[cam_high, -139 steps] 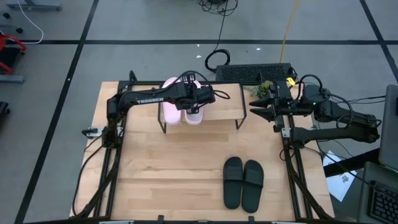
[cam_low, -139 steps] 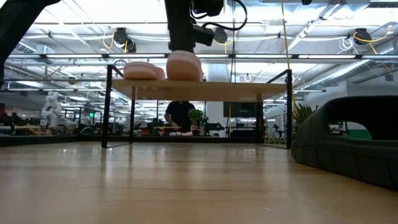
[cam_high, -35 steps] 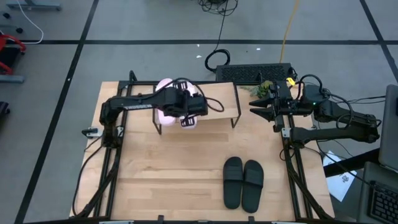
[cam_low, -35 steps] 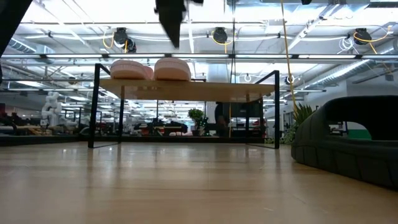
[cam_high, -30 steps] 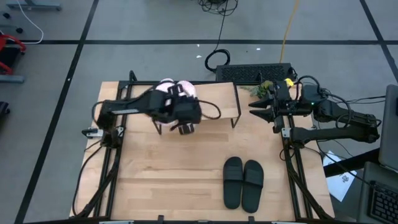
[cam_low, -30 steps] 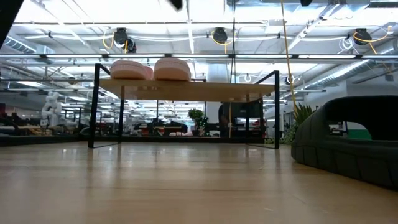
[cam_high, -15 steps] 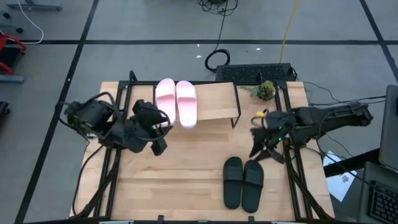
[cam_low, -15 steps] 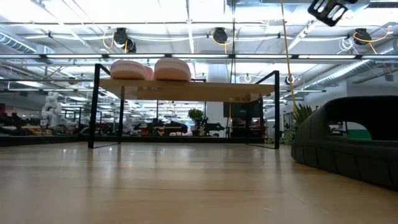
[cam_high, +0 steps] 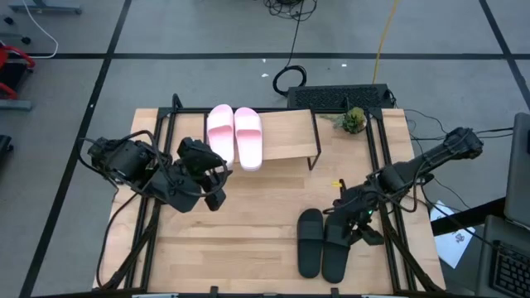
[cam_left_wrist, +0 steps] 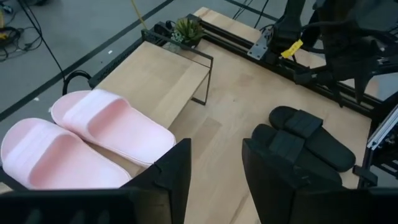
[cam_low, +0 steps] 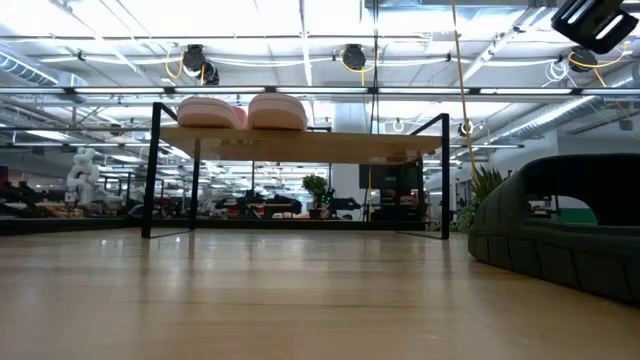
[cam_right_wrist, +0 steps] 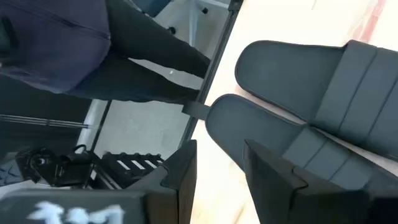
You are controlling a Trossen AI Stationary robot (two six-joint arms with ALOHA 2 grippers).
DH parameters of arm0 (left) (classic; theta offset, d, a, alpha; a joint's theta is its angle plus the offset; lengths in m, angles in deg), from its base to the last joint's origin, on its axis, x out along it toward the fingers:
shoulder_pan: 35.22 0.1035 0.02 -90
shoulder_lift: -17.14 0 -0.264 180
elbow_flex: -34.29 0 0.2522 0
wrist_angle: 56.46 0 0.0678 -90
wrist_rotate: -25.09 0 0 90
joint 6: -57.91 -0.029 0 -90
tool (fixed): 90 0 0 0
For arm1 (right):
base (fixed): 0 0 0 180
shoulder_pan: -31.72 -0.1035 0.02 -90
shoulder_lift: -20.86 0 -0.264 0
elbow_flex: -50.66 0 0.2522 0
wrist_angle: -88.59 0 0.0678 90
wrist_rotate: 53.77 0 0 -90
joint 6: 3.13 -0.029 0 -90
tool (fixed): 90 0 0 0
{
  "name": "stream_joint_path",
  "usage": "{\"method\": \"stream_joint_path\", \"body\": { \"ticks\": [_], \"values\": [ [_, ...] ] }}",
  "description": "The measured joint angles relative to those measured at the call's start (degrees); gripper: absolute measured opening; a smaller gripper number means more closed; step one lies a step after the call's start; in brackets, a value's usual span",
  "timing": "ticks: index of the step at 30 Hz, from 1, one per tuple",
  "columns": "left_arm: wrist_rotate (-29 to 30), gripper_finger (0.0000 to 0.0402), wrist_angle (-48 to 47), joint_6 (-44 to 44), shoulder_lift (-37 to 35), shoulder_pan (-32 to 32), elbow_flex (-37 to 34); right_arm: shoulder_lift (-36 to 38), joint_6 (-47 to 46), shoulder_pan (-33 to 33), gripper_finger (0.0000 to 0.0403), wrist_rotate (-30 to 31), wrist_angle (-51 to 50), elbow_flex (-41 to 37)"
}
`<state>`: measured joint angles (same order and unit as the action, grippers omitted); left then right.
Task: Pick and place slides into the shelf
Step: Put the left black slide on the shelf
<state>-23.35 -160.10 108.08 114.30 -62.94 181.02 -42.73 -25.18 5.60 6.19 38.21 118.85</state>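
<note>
In the high view's lower right, the right gripper hovers part-open and empty directly over the black slides, their long axes running up-frame; the left gripper, also empty, sits farther off
</note>
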Motion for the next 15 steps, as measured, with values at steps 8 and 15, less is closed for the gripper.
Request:
{"method": "stream_joint_path", "body": {
  "ticks": [8,15],
  "values": [
    [-1.01,0.0145,0.04,0.59,0.00,-0.19,0.00,0.02,-3.64,-0.36,0.0121,0.46,-3.12,0.02],
    [-1.28,0.0145,0.12,0.62,0.00,-0.22,-0.14,0.00,0.80,0.24,0.0121,12.10,-9.17,0.02]
  ]
}}
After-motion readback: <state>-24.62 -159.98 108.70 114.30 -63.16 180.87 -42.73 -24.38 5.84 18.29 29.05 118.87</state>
